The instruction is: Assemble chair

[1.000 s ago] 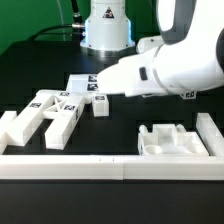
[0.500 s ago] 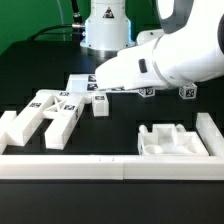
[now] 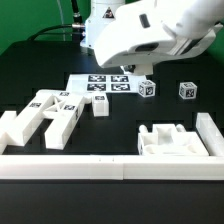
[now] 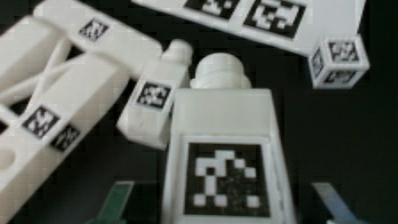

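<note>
On the black tabletop, the small white blocky plastic chair is as yet only loose parts. A huddle of white slab and bar pieces [image 3: 50,115] lies at the exterior view's left, with a short white leg [image 3: 100,104] just beside it. A moulded white slab [image 3: 170,138] sits at the right, behind the long white border rail [image 3: 110,166].

We see that the white robot arm [image 3: 150,35], low across the table a second ago, has swung up and back. That uncovers the thin flat marker board [image 3: 100,85], a small white tagged cube [image 3: 147,88] just beside it and a second cube [image 3: 186,90] farther to the exterior view's right.

In the wrist view the two-finger gripper [image 4: 224,203] has its jaws part-way closed, with a blocky white plastic leg piece [image 4: 219,110], round peg at its end, between them. It looms larger than the parts on the table, so we judge it gripped and carried clear, a part on its way to be fitted.

We read no brand and no words anywhere, only black-and-white square tags [image 4: 222,172].
</note>
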`<action>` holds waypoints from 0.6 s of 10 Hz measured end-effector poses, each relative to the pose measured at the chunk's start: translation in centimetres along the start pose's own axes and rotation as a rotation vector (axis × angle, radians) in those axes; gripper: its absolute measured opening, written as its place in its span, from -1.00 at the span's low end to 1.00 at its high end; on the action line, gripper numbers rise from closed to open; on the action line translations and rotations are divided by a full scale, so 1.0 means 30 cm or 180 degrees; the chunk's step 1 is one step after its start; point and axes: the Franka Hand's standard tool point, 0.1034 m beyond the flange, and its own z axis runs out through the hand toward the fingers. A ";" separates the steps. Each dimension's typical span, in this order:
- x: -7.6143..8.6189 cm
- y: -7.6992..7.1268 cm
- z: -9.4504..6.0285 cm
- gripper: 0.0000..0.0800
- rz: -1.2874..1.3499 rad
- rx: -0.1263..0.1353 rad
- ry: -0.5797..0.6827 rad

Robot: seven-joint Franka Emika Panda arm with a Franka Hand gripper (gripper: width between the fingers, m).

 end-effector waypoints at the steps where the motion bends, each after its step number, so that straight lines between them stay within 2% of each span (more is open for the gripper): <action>1: -0.008 0.001 0.004 -0.28 -0.0007 -0.0014 0.0145; 5: 0.032 0.020 -0.029 -0.28 0.0002 -0.0141 0.1050; 6: 0.034 0.000 -0.059 -0.28 0.0019 -0.0159 0.1140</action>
